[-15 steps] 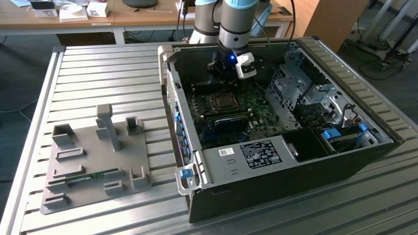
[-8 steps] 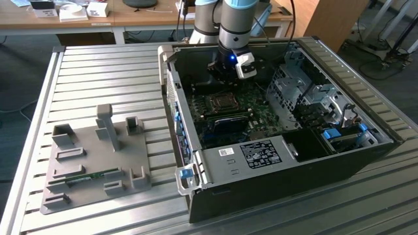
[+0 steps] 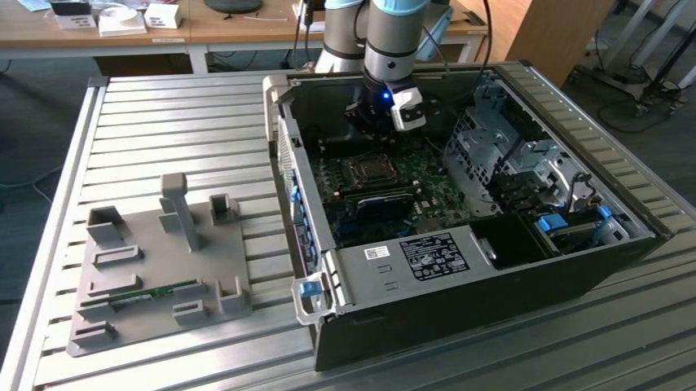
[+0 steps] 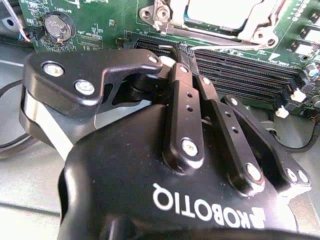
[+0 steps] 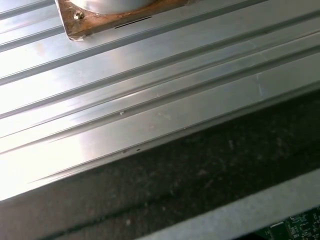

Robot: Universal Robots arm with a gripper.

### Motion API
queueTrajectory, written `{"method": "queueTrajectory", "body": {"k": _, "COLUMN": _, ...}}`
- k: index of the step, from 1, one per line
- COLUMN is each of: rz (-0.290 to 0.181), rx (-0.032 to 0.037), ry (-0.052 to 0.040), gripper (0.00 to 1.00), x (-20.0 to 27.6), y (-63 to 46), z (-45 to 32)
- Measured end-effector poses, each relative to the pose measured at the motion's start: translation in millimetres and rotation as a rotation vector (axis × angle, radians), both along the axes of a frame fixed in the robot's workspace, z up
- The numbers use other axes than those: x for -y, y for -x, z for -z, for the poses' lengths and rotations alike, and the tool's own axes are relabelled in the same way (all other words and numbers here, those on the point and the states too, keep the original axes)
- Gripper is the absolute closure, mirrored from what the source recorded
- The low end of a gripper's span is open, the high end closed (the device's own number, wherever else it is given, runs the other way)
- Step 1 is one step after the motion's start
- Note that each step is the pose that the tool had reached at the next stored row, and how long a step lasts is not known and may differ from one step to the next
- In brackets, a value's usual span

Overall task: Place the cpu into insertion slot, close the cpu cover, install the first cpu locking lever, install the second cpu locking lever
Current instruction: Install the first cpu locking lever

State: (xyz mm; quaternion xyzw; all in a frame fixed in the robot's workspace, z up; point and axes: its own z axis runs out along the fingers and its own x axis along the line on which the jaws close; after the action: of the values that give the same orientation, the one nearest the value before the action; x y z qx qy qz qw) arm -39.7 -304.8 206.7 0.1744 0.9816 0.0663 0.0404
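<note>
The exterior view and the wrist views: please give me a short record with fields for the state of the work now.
gripper: inside the open computer case, above the motherboard
fingers: closed together, holding nothing
cpu: seated in the insertion slot
cpu cover: lying down around the cpu
grey fixture: on the table, at the exterior view's left
</note>
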Motion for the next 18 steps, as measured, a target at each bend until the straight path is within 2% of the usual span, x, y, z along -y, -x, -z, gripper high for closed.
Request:
{"method": "queueTrajectory", "body": {"k": 2, "rz": 0.004, "rx": -0.0001, "ry": 0.003, "gripper": 0.89, "x": -0.1, "y": 0.0, "z": 0.3}}
{"method": "queueTrajectory", "body": {"k": 11, "rz": 0.008, "rx": 0.0004, "ry": 0.0324, "gripper": 0.89, "x": 0.0, "y": 0.0, "z": 4.2}}
{"method": "queueTrajectory", "body": {"k": 18, "rz": 0.009, "rx": 0.0004, "ry": 0.033, "gripper": 0.89, "x": -1.6, "y": 0.2, "z": 4.6}}
